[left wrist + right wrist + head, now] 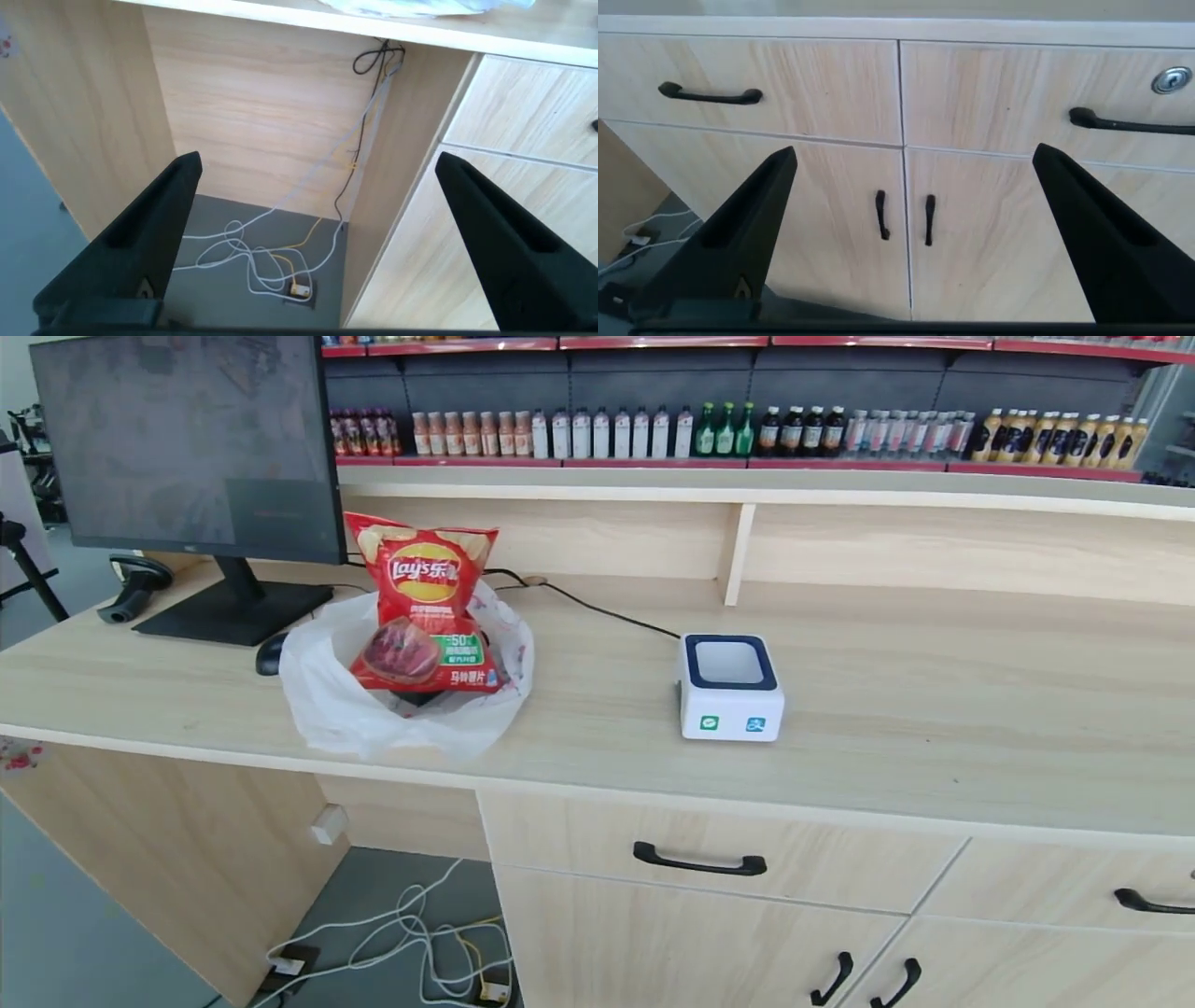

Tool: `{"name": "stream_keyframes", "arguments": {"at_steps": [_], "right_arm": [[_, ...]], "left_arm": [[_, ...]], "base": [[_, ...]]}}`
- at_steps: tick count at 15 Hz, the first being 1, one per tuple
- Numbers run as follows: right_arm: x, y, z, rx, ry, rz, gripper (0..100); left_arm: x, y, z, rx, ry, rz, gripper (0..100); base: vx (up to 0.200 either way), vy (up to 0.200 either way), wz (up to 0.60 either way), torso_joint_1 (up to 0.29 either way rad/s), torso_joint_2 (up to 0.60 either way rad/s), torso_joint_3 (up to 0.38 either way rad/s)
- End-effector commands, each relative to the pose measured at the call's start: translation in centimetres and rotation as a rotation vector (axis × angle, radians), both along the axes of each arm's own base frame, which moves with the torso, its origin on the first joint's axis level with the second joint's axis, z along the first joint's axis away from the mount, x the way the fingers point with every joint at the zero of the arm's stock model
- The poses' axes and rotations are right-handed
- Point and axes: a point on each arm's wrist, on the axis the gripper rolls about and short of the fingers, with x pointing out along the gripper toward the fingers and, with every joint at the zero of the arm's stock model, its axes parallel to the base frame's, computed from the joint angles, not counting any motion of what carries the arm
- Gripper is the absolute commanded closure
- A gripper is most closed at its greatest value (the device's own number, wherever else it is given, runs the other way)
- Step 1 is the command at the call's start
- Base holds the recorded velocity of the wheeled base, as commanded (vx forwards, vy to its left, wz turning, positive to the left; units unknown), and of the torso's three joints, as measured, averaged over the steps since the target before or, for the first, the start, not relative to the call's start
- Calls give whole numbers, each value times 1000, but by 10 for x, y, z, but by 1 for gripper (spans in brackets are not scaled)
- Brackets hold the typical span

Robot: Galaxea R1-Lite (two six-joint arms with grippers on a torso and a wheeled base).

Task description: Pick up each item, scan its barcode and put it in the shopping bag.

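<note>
One red chip bag [425, 607] stood upright in the white shopping bag [317, 700] on the left of the desk [934, 728]. A dark thing under it was perhaps another item, but it was too hidden to tell. The white barcode scanner [730, 686] sat to the right of the bag, well apart from it. The left gripper [318, 161] hung spread wide before the open space under the desk. The right gripper [915, 151] was likewise spread before the cabinet doors [831, 215].
</note>
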Motion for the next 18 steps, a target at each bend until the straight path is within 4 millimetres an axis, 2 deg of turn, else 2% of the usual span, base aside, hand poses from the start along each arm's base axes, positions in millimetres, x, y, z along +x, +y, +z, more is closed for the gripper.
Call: {"name": "stream_keyframes", "arguments": {"at_steps": [1,18], "right_arm": [[0,0,0,-2,4,-2,0],[0,0,1,10,2,-2,0]], "left_arm": [[0,0,0,0,0,0,0],[0,0,0,-11,-3,1,0]], "base": [[0,0,0,0,0,0],[-200,0,0,2,3,0]]}}
